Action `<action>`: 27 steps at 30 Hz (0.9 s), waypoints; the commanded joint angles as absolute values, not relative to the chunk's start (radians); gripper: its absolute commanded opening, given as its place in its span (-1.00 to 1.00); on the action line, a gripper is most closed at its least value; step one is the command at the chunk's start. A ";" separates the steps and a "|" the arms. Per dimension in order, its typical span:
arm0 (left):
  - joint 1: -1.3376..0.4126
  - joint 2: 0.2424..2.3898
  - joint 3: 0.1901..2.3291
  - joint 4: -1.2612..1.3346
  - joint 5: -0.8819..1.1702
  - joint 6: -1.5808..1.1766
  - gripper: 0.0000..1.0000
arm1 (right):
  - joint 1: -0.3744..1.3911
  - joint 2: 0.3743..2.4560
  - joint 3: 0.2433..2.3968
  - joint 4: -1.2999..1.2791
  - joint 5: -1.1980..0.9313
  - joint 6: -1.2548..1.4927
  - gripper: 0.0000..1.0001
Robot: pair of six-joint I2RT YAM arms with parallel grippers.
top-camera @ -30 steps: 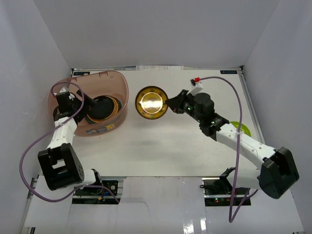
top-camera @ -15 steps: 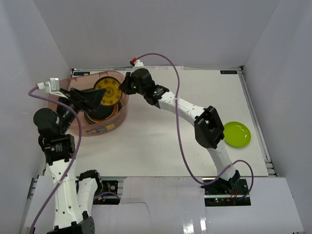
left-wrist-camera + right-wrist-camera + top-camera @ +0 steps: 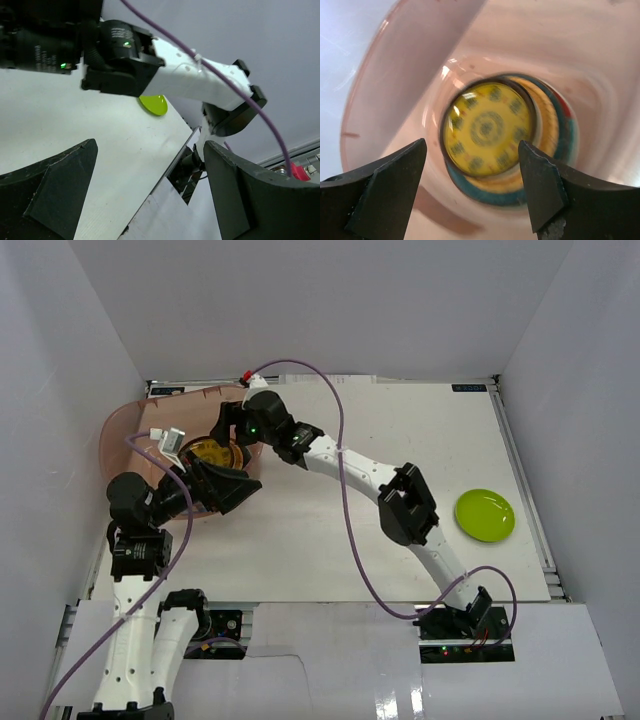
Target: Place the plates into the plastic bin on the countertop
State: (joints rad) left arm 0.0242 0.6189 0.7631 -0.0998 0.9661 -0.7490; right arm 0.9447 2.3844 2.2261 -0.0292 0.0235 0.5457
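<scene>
Half a second ago the gold-patterned plate (image 3: 212, 452) was face up in the right pincer's (image 3: 228, 426) grip over the plastic bin (image 3: 122, 422). Now it lies flat inside and that pincer has let go. The left arm has also swung to the bin's near side.

At the far left of the top view, the bin sits on the bench (image 3: 330, 540). The left pincer (image 3: 236, 490) hangs just beside its near rim, pointing right. Its wrist camera shows the fingers (image 3: 60, 185) spread wide with nothing between them, and beyond them the right arm (image 3: 195, 82).

The right pincer hovers over the bin. Its own camera gives what the top view hides: the fingers (image 3: 385, 180) stand well apart and empty, and the gold-patterned plate rests face up on a stack of plates (image 3: 547, 125) with teal and tan rims showing under it.

Far right, a lime green plate (image 3: 484, 515) lies alone on the bench, well apart from the bin.
</scene>
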 commanded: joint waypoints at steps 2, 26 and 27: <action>-0.035 0.604 0.755 -0.095 0.996 -0.700 0.96 | 0.884 2.056 1.998 0.055 0.087 0.509 0.58; -0.379 0.546 0.578 -0.166 1.026 -0.423 0.96 | -0.236 0.567 0.204 -0.275 0.598 0.925 0.71; -0.382 0.542 0.581 -0.188 1.014 -0.413 0.96 | -0.254 0.625 0.199 -0.258 0.563 0.930 0.70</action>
